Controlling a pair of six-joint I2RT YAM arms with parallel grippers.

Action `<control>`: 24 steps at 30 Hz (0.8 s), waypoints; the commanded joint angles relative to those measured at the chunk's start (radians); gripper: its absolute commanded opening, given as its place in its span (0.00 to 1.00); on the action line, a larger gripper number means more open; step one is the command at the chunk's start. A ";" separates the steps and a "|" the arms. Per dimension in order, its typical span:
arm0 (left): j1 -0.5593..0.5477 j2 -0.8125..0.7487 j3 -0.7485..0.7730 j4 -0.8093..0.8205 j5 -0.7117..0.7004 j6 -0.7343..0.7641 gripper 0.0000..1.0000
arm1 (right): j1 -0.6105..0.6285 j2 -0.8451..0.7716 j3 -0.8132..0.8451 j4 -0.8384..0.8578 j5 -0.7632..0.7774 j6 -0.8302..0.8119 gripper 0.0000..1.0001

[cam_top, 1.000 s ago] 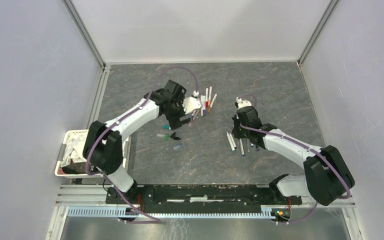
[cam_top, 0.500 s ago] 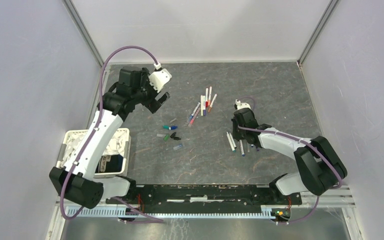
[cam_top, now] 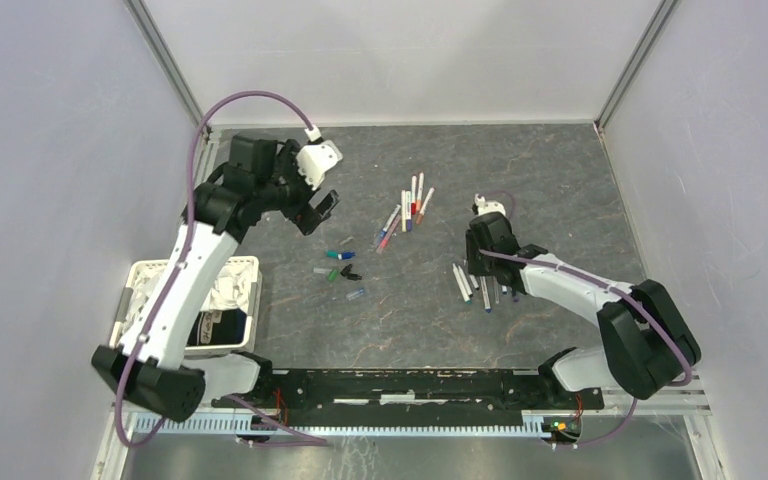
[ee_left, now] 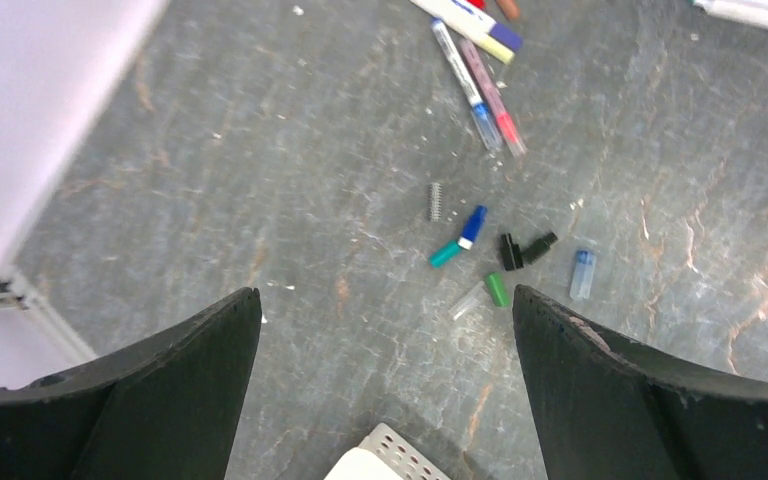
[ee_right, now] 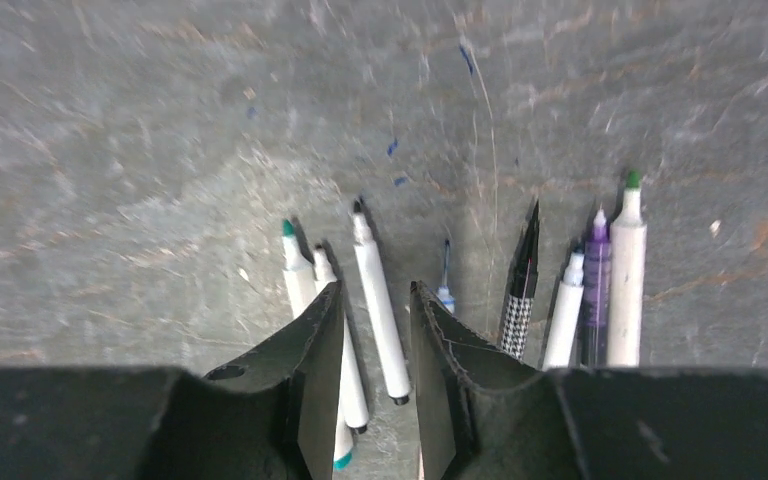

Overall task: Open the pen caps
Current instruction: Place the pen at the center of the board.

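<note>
Table (cam_top: 560, 170): grey slate top.
Left arm (cam_top: 190, 260): reared up at far left. Left claw (ee_left: 382, 298) is high, spread full width, empty.
Right arm (cam_top: 560, 285): stretched low. Right claw (ee_right: 375, 292) is parted slightly over the bare pens (ee_right: 600, 290); one lies loose in the gap, not pinched.
Capped pens (cam_top: 405, 210): mid-table, long axes near-to-far, right of the left claw and far-left of the right claw. Judged about equally near both.
Loose pen caps (ee_left: 475, 230): under the left claw.
</note>
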 commanded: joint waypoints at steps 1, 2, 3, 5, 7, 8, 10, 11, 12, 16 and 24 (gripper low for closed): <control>-0.003 -0.090 -0.021 0.133 -0.079 -0.092 1.00 | -0.002 0.000 0.138 0.007 0.044 0.016 0.35; -0.002 -0.076 -0.021 0.123 -0.077 -0.095 1.00 | -0.003 0.035 0.180 0.001 0.045 0.019 0.35; -0.002 -0.061 -0.022 0.108 -0.054 -0.098 1.00 | -0.001 0.067 0.216 -0.005 0.048 0.020 0.35; -0.002 -0.019 -0.015 0.060 0.034 -0.108 1.00 | -0.002 0.142 0.290 -0.006 0.065 0.031 0.36; -0.003 -0.006 -0.011 0.052 0.082 -0.137 1.00 | 0.000 0.209 0.365 0.006 0.072 0.032 0.37; -0.002 -0.018 -0.027 0.073 0.090 -0.150 1.00 | 0.000 0.242 0.401 0.011 0.066 0.031 0.38; -0.003 -0.063 -0.087 0.149 0.091 -0.170 1.00 | 0.001 0.312 0.471 0.034 0.047 0.013 0.40; -0.003 -0.086 -0.127 0.188 0.090 -0.179 1.00 | 0.002 0.349 0.502 0.052 0.046 0.009 0.42; -0.002 -0.105 -0.158 0.214 0.091 -0.185 1.00 | 0.000 0.385 0.535 0.064 0.055 0.007 0.43; -0.002 -0.105 -0.201 0.201 0.079 -0.176 1.00 | -0.002 0.527 0.688 0.068 0.075 -0.005 0.46; -0.003 -0.154 -0.255 0.210 0.050 -0.131 1.00 | -0.003 0.736 0.921 -0.008 0.127 0.002 0.42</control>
